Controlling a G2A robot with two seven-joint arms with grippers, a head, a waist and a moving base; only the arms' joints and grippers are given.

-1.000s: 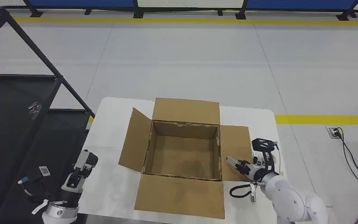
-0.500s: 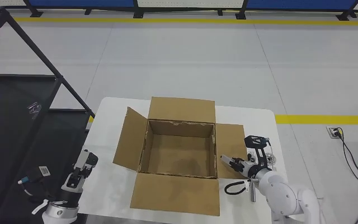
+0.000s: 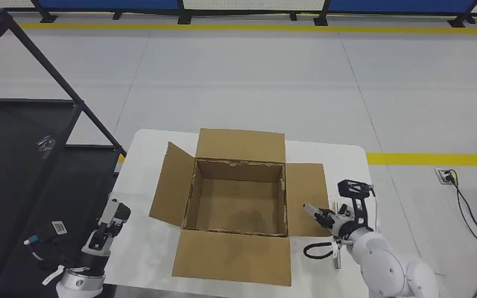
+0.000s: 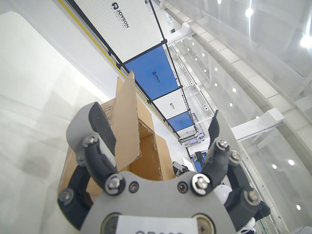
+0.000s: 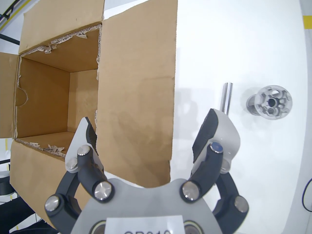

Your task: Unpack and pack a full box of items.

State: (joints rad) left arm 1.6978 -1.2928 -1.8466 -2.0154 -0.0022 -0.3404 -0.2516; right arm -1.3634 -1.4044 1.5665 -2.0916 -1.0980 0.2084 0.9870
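From above, a brown cardboard box sits mid white tabletop, all four flaps folded outward and its bare floor showing. The right hand is at the outer edge of the box's right flap; the left hand is near the tabletop's left edge, apart from the box.

On the left wrist view, the left hand has its fingers spread and holds nothing, with the box beyond.

On the right wrist view, the right hand is spread wide above the flap. A shiny metal rod and a grey plastic spool lie on the tabletop beside the box.
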